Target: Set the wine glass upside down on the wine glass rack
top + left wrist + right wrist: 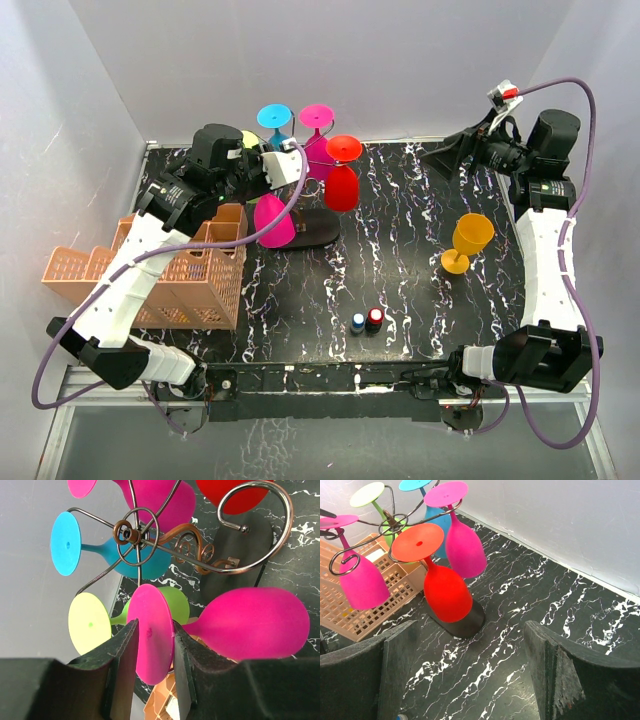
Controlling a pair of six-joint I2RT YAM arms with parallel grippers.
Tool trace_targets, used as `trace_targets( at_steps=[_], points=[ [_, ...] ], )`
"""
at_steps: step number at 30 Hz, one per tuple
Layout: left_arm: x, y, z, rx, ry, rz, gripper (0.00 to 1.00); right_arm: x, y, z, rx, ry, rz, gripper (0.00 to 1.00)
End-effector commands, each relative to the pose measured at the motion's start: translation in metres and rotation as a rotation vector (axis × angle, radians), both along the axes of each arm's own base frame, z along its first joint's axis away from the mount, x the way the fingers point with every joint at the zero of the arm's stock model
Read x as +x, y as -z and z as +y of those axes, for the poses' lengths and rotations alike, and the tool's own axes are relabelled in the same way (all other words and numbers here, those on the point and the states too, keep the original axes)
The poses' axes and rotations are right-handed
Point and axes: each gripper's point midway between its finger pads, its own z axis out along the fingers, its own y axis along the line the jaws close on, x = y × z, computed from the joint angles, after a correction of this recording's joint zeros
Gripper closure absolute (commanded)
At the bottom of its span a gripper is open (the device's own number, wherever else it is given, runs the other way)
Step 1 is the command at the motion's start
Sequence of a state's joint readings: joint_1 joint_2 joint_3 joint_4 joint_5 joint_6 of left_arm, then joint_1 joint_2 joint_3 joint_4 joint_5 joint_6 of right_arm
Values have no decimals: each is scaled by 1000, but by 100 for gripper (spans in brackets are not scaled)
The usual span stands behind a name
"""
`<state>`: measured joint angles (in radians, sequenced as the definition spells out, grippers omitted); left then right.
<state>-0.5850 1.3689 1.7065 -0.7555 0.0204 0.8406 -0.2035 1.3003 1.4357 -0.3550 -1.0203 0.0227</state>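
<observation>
Clamping disc-footed glossy magenta wine glass [250,625]

The left arm [130,280] stretches forward, and the left gripper [153,630] is clamped on the foot of the pink wine glass [250,625], which sits between its fingers [125,655]. The right arm [545,250] is extended forward, and the right gripper [469,630] points inward with its jaws spread wide.

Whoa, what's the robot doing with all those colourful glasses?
The left gripper pinches the flat foot of a pink plastic wine glass, bowl hanging down, at a curled arm of the thin brown wire rack. Four other glasses hang there. The right gripper is open, and an orange goblet stands upright nearby.
</observation>
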Motion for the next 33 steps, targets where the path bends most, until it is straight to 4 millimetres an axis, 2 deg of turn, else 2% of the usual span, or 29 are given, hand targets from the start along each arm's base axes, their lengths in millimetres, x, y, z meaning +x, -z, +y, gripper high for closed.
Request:
trace_targets(
  at_steps=[1, 10, 25, 33],
  points=[
    [-9, -15, -5, -72, 21, -20, 69, -3, -13, -2, -28, 10, -80, 8],
    [-10, -7, -10, -112, 12, 11, 67, -4, -12, -3, -29, 14, -80, 8],
    [-10, -18, -11, -177, -14, 2, 66, -4, -13, -4, -27, 14, -82, 8],
    [-12, -14, -13, -195, -13, 19, 66, -4, -11, -3, -27, 14, -80, 8]
  ],
)
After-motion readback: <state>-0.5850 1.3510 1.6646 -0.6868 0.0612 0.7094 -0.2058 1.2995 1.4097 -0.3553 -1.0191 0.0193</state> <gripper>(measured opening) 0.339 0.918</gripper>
